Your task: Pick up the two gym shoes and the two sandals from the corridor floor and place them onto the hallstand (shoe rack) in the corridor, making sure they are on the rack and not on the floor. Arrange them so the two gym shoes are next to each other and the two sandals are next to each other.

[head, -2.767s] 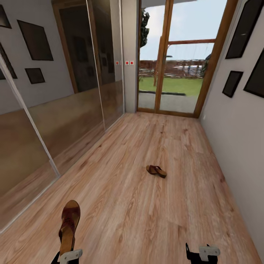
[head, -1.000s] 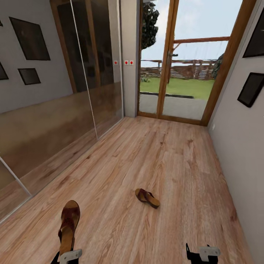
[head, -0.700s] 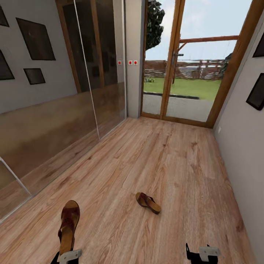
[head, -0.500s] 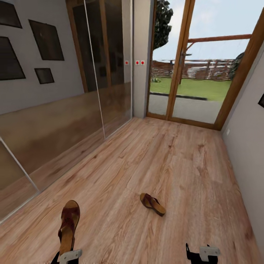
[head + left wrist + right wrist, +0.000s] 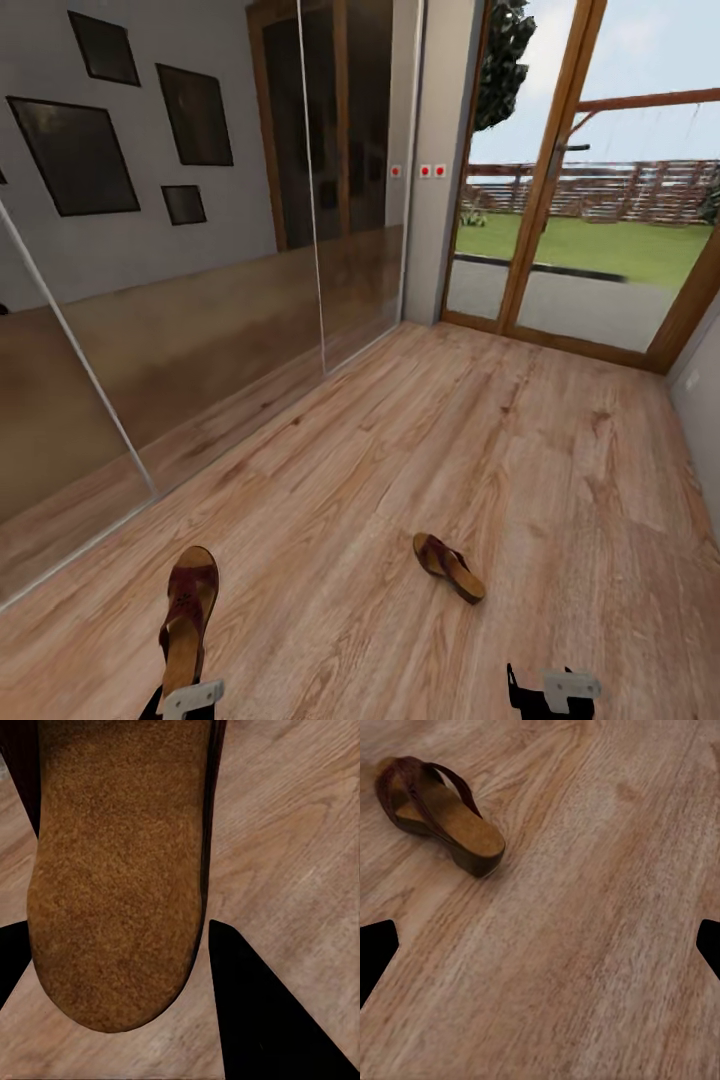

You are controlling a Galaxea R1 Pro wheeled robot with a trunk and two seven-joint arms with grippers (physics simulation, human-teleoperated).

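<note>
Brown leather sandal (image 5: 188, 620) sits clamped in the left gripper (image 5: 185, 697), toe toward twelve o'clock. Right gripper (image 5: 552, 692) hangs with jaws apart; the second sandal (image 5: 449, 567) lies on the corridor floor (image 5: 520, 440) at its eleven o'clock.

left tool (image 5: 180, 690) grips a sandal (image 5: 188, 620); right tool (image 5: 545, 692) spread wide.

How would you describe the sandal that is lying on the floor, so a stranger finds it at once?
Start at the glass garden door and come back along the wood floor. The loose sandal lies flat there, alone. Its twin sandal is held up in the left gripper.
</note>
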